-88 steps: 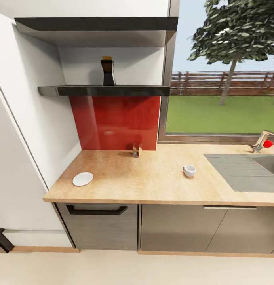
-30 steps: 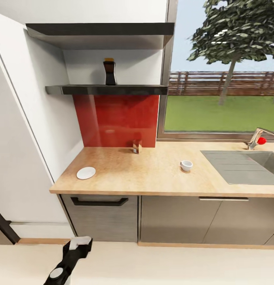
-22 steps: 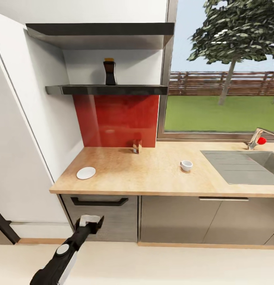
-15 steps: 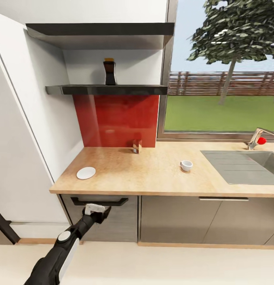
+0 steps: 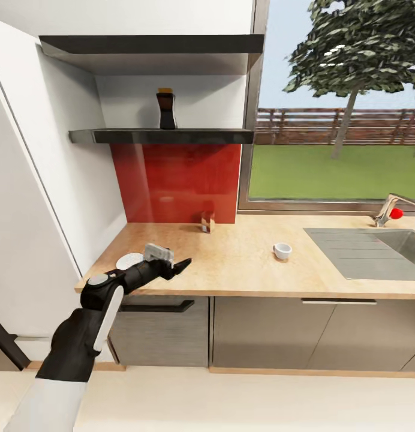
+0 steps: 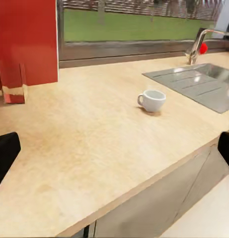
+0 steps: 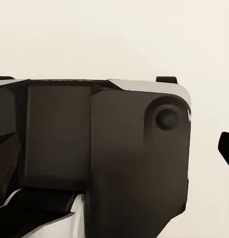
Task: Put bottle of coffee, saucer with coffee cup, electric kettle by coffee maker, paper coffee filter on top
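head view, left gripper (image 5: 179, 266): hanging over the front-left part of the kitchen countertop (image 5: 243, 270), just beside the saucer (image 5: 126, 260). Looks empty and parted, though this view alone isn't settling it.
head view, step in hand: I'm guessing it's going for the saucer or the coffee cup (image 5: 282, 250), since those two are sitting well apart and the cup needs to end up on the plate. The saucer is flat, so I'd be coming in low at the rim and pinching the edge, not pushing down on the middle.
head view, bottle of coffee (image 5: 166, 110): standing upright on the kitchen shelf (image 5: 165, 136), dark brown with a tan cap, wider at the base. It's waiting high up, so that's a long reach.
head view, other stuff: small tan box (image 5: 207, 221) sitting by the red backsplash, sink (image 5: 375, 252) off to the right.
left wrist view, fingertips (image 6: 5, 153): dark tips showing at opposite edges, spread wide with nothing between them.
left wrist view, cup: white, rounded, upright, handle pointing toward the box (image 6: 14, 82), resting near the sink's drainboard.
right wrist view, right gripper: looking at dark robot housing against a pale surface; can't tell whether it's spread or pressed together.
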`<state>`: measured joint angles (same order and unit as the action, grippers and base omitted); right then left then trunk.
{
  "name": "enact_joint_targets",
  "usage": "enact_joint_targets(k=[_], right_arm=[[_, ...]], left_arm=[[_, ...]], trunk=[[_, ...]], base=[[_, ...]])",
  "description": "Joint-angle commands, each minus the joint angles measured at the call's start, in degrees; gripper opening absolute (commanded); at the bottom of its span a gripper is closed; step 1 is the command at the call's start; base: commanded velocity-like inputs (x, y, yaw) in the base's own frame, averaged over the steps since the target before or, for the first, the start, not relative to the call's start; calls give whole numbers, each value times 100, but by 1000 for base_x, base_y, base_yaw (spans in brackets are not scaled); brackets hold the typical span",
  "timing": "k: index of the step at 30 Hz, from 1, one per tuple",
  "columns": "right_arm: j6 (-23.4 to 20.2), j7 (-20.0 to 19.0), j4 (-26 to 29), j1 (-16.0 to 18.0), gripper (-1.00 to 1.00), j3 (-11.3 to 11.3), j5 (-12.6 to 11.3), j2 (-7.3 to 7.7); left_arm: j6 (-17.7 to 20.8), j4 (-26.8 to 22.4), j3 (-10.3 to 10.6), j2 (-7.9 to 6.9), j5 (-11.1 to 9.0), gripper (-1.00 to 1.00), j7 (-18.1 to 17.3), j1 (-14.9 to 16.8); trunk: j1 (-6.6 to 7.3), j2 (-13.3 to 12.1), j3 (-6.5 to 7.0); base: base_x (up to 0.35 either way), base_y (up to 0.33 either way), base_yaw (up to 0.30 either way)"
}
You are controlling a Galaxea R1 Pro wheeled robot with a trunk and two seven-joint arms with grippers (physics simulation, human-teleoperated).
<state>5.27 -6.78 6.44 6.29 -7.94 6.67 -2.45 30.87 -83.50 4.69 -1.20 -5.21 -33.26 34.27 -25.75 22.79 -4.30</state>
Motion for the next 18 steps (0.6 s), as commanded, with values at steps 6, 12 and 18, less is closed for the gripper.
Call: enact_joint_targets(k=[6,12,18], right_arm=[[20,-16,-2,4,100,-48,62,-9],[18,-16,-2,4,100,-50,64,-10],[18,-16,-2,4,100,-47,69,-10]], left_arm=[[964,9,-2,133,-44,100,21,1417],[1263,97,-5,391,-3,100,174,2540],[1571,840,-10,556,-12,100,904,3789]], trunk=[[-3,12,-14],[-3,12,-14],[-3,12,-14]], base=[[0,0,0],[0,0,0],[0,0,0]])
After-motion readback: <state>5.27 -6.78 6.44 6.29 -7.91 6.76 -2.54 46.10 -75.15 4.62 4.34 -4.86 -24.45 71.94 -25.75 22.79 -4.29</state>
